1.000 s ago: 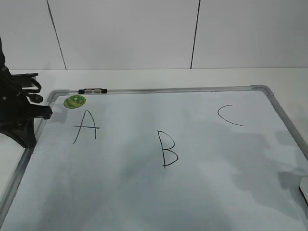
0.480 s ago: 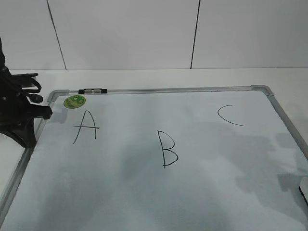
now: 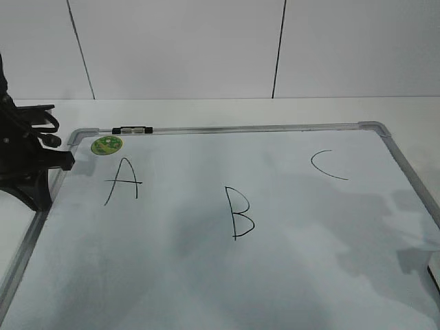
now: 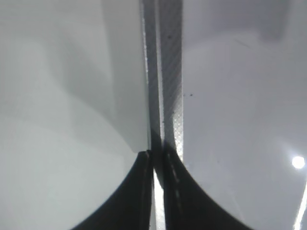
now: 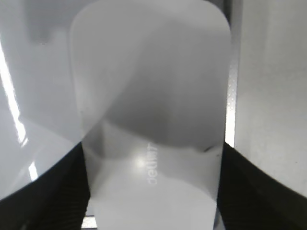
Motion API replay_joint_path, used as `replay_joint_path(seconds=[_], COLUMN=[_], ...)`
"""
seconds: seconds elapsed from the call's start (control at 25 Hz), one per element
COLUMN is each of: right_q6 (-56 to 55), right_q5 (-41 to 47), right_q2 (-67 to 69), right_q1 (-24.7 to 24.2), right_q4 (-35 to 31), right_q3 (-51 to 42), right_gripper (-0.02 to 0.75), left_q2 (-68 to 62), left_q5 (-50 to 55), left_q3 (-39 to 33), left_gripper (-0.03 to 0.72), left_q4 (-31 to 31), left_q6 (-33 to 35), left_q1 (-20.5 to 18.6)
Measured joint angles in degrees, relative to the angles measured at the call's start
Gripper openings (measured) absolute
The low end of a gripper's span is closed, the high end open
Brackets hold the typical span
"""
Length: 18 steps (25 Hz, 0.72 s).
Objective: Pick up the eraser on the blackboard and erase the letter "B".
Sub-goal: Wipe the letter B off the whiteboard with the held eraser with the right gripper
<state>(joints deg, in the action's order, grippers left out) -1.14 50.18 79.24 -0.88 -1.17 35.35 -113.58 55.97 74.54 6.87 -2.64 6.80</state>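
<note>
The eraser (image 5: 153, 120), a white rounded block with grey lettering, fills the right wrist view. My right gripper (image 5: 153, 148) has a black finger pressed against each long side of it, at the blackboard's right frame. In the exterior view only a sliver of the eraser (image 3: 436, 269) shows at the right edge. The letter "B" (image 3: 240, 213) is drawn in the middle of the blackboard (image 3: 309, 227). My left gripper (image 4: 158, 155) is shut and empty over the board's left frame (image 4: 165, 72). Its arm (image 3: 24, 165) stands at the left edge.
A black "A" (image 3: 124, 180) is at the left of the board and a "C" (image 3: 324, 165) at the right. A round green sticker (image 3: 106, 144) and a black clip (image 3: 133, 129) sit at the top left. A white wall stands behind the table.
The shadows at the board's right side have shifted a little. The eraser sliver at the right edge has moved slightly outward. The left arm has not moved.
</note>
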Motion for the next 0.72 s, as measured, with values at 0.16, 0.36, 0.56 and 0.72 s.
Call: replay_joint_path(seconds=[0.16,0.36,0.56,0.72], right_q6=[0.0,0.0,-0.2,-0.3], right_q5=[0.0,3.6,8.1,11.8], right_q2=[0.0,0.4,0.4,0.4], right_q1=[0.0,0.0,0.0,0.0], right_q4=[0.0,-0.5,-0.5,-1.5], right_q3=[0.0,1.9,5.9,8.9], right_gripper=[0.551,0.55,0.549,0.549], left_q2=[0.0,0.0,0.0,0.0], left_q5=[0.0,0.0,0.0,0.1], left_q3=[0.0,0.0,0.0,0.0], left_gripper=[0.019,0.019,0.019,0.019], left_q4=[0.0,-0.2,-0.2,-0.2], left_q6=[0.0,0.0,0.0,0.0], left_q1=[0.0,0.0,0.0,0.0])
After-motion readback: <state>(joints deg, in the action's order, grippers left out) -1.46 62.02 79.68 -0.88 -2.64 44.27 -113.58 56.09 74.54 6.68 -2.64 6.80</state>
